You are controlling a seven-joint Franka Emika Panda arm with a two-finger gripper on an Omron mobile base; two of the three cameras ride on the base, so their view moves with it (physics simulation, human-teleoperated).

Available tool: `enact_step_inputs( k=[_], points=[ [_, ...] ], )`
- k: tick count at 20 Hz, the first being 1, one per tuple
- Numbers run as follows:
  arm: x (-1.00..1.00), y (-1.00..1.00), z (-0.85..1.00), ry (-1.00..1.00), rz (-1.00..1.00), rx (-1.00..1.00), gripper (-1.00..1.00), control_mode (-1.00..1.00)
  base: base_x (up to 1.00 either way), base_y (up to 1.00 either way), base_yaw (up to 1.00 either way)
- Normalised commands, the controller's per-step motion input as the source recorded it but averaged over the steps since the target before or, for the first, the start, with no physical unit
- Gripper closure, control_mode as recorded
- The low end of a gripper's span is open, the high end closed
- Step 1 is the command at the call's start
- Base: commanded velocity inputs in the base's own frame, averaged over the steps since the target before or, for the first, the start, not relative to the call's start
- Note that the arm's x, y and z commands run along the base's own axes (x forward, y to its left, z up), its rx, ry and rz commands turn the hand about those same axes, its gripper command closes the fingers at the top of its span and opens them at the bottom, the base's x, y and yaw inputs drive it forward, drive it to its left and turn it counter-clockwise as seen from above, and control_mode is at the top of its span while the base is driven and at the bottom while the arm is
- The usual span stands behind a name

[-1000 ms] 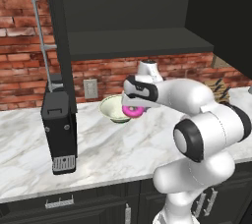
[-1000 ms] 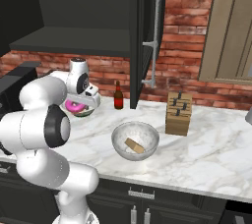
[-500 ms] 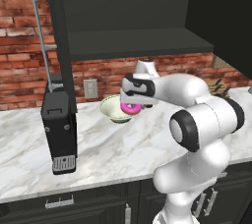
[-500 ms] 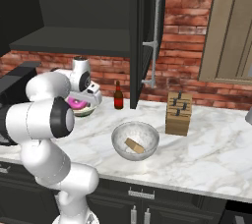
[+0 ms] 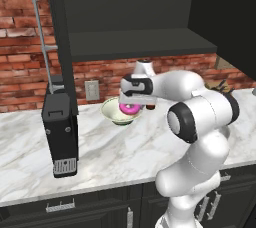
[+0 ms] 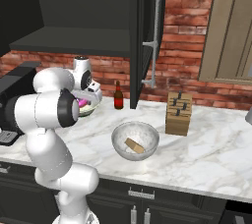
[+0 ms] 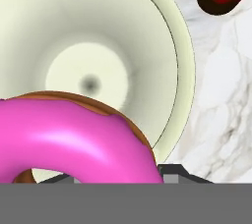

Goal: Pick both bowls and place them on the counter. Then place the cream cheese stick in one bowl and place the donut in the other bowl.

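Observation:
My gripper [image 5: 131,105] is shut on the pink-iced donut [image 5: 128,108] and holds it just above the cream bowl [image 5: 114,112] at the back of the white marble counter [image 5: 125,152]. In the hand view the donut [image 7: 74,139] hangs over the near side of the cream bowl's pale inside [image 7: 98,66], with a dark fingertip [image 7: 170,171] beside it. In the right base view the donut [image 6: 82,103] sits over the cream bowl [image 6: 91,108]. To the right and nearer stands the grey marbled bowl [image 6: 135,141], with the tan cream cheese stick [image 6: 134,145] lying in it.
A dark red bottle [image 6: 118,96] stands just right of the cream bowl, near the open cabinet door. A wooden knife block [image 6: 178,113] stands further right. A black appliance [image 5: 60,129] sits on the counter to the left. A dark shelf hangs above the bowl.
The arm's elbow has swung up and in toward the bowl. The donut stays gripped over the cream bowl, having shifted only slightly.

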Motion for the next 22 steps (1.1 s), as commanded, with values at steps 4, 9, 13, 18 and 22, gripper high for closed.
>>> enact_step_inputs(
  k=[4,9,13,18,22],
  points=[
    [0.23,0.1,-0.24,0.0,0.0,-0.02,1.0,-1.0,0.0,0.0,0.0],
    [0.15,0.11,-0.29,0.01,0.0,-0.04,1.0,-1.0,0.0,0.0,0.0],
    [0.2,0.12,-0.27,0.01,0.0,-0.04,1.0,-1.0,0.0,0.0,0.0],
    [0.08,0.04,-0.14,0.0,0.0,0.0,1.0,-1.0,0.0,0.0,0.0],
    [0.01,0.0,-0.09,0.0,0.0,0.0,1.0,-1.0,0.0,0.0,0.0]
  ],
)
